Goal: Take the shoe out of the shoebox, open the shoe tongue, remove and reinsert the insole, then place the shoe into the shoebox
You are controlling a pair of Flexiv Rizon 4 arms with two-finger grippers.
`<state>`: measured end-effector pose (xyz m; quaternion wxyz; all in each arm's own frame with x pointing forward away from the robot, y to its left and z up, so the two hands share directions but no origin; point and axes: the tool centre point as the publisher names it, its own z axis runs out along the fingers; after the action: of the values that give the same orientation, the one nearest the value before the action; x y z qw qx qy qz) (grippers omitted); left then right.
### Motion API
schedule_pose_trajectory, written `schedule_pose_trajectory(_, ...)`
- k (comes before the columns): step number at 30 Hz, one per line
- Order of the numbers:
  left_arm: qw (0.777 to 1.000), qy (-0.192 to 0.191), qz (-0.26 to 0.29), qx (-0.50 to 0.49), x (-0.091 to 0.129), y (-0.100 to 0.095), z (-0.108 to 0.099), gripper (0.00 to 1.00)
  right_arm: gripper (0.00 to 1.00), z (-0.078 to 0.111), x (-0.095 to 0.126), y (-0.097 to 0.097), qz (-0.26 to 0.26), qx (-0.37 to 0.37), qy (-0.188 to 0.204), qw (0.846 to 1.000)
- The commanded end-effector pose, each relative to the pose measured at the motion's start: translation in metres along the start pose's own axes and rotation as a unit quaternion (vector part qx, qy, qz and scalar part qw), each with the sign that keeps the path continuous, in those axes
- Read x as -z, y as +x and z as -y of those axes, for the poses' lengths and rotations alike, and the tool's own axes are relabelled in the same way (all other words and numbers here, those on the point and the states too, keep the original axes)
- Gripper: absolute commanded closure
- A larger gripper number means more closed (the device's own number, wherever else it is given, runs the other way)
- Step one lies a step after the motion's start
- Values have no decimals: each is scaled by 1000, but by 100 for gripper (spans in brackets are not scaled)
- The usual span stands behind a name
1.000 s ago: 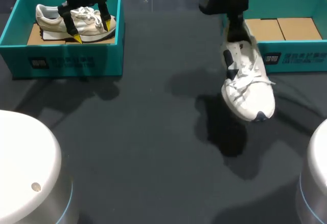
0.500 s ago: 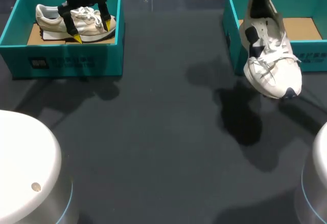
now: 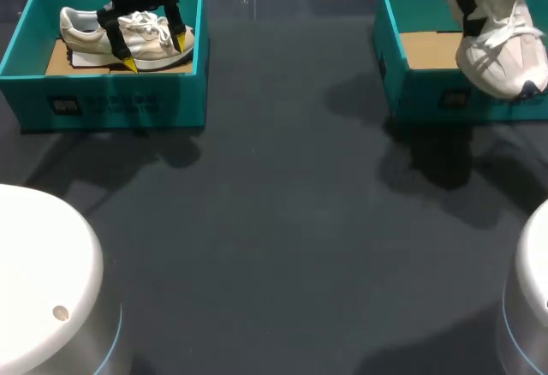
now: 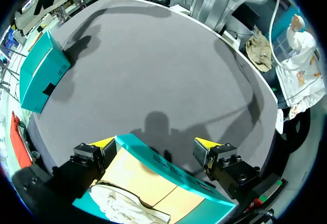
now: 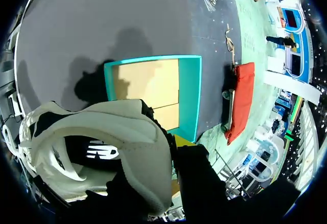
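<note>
My right pincer [image 5: 172, 150] is clamped on the heel of the white shoe [image 3: 501, 45], which hangs toe-down above the right shoebox [image 3: 428, 94], over its near wall. Well apart from that box across the tabletop [image 3: 274, 221], my left pincer [image 3: 154, 52] hangs with fingers spread over the beige shoe [image 3: 81, 32] in the left shoebox [image 3: 111, 105].

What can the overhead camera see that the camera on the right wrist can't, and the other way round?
Only the overhead view shows the left hand, open above a beige shoe lying in the left box. Only the right wrist view looks into the dark opening of the white shoe and sees much of the cardboard floor of the right box, which is bare. Both show the white shoe held in the air over the right box.
</note>
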<state>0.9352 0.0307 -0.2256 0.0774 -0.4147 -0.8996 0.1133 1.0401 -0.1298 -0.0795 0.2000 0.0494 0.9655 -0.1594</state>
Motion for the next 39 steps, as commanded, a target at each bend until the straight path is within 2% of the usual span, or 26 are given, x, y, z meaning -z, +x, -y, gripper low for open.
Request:
schedule_pose_trajectory(1,1000,-1,0,-1,0,0,0,0,100,7,-25,-68,-35,0,-14,999)
schedule_pose_trajectory(13,1000,-1,0,-1,0,0,0,0,100,7,-25,-68,-35,0,-14,999)
schedule_pose_trajectory(18,1000,-1,0,-1,0,0,0,0,100,46,-50,-97,-24,4,10,1000)
schedule_pose_trajectory(21,1000,-1,0,-1,0,0,0,0,100,69,-66,-110,-16,4,8,1000)
schedule_pose_trajectory(26,1000,-1,0,-1,0,0,0,0,100,93,-84,-109,-7,-21,-17,1000)
schedule_pose_trajectory(29,1000,-1,0,-1,0,0,0,0,100,105,-95,-102,-21,-68,-1,997)
schedule_pose_trajectory(31,1000,-1,0,-1,0,0,0,0,100,114,-103,-96,-30,-121,11,992)
schedule_pose_trajectory(32,1000,-1,0,-1,0,0,0,0,100,118,-106,-92,-41,-154,46,986)
schedule_pose_trajectory(33,1000,-1,0,-1,0,0,0,0,100,123,-110,-89,-51,-189,56,979)
schedule_pose_trajectory(34,1000,-1,0,-1,0,0,0,0,100,129,-115,-84,-66,-233,64,968)
schedule_pose_trajectory(35,1000,-1,0,-1,0,0,0,0,100,135,-119,-78,-105,-285,110,946)
schedule_pose_trajectory(39,1000,-1,0,-1,0,0,0,0,100,135,-119,-78,-105,-285,110,946)
